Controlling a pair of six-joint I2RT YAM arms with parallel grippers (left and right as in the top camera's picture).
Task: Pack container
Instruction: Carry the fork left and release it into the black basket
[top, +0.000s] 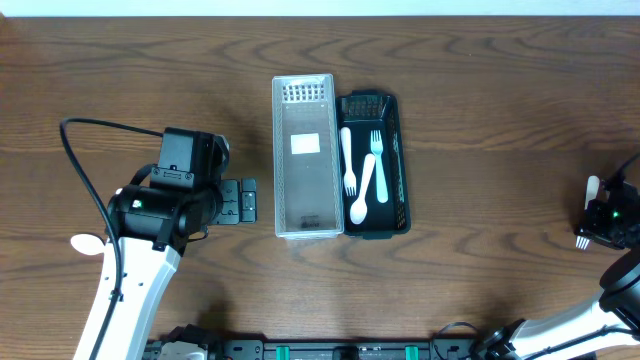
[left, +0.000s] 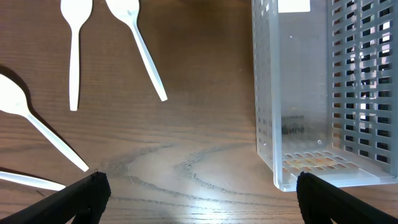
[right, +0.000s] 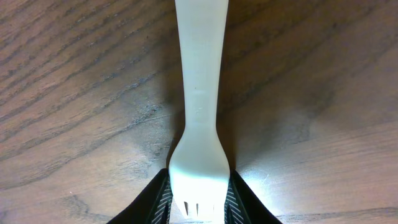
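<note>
A clear plastic container (top: 303, 155) lies in the middle of the table, and a black slotted tray (top: 400, 150) touches its right side. The tray holds two white forks (top: 347, 160) and a white spoon (top: 365, 190). My left gripper (top: 245, 200) is open and empty just left of the clear container (left: 298, 93); its fingers (left: 199, 186) hover over bare wood. Several white spoons (left: 74, 50) lie to the left in the left wrist view. My right gripper (top: 590, 225) at the far right edge is shut on a white fork (right: 199, 93), pinching its head at the table surface.
One white spoon bowl (top: 87, 243) shows from under my left arm. The table is dark wood. Cables and a mounting rail (top: 320, 350) run along the front edge.
</note>
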